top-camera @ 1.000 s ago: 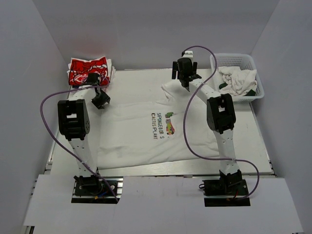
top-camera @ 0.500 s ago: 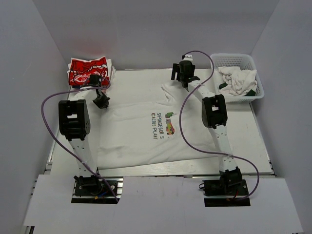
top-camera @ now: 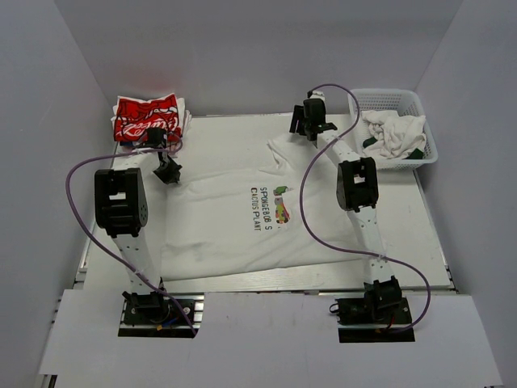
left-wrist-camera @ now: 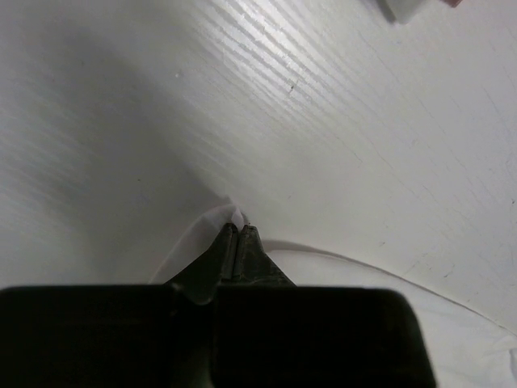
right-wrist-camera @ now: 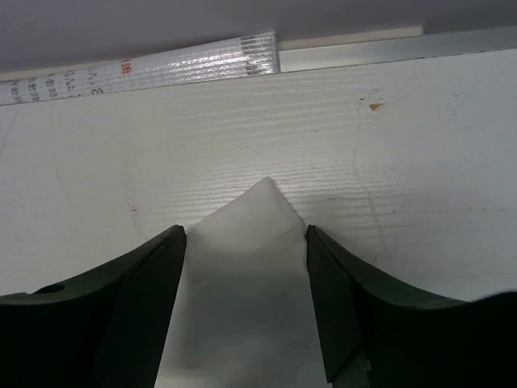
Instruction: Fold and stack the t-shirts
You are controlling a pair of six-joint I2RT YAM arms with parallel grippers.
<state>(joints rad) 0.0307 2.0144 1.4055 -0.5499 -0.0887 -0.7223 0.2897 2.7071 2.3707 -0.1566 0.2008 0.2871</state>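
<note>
The white t-shirt (top-camera: 242,210) is spread flat on the tabletop (top-camera: 428,242), its long axis judged to run from 9 to 3 o'clock. Its 10 o'clock corner is pinched in the fully closed left gripper (left-wrist-camera: 236,234). A pointed far corner, at about 1 o'clock, is straddled by the right gripper (right-wrist-camera: 246,234), whose jaws are seen apart with nothing clamped. The folded red t-shirt (top-camera: 145,117) is found at 11 o'clock and a basket (top-camera: 388,99) at 2 o'clock, both outside the fold path.

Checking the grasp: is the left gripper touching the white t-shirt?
Touching. Left wrist view shows the left gripper shut, pinching a corner of the white t-shirt.
</note>
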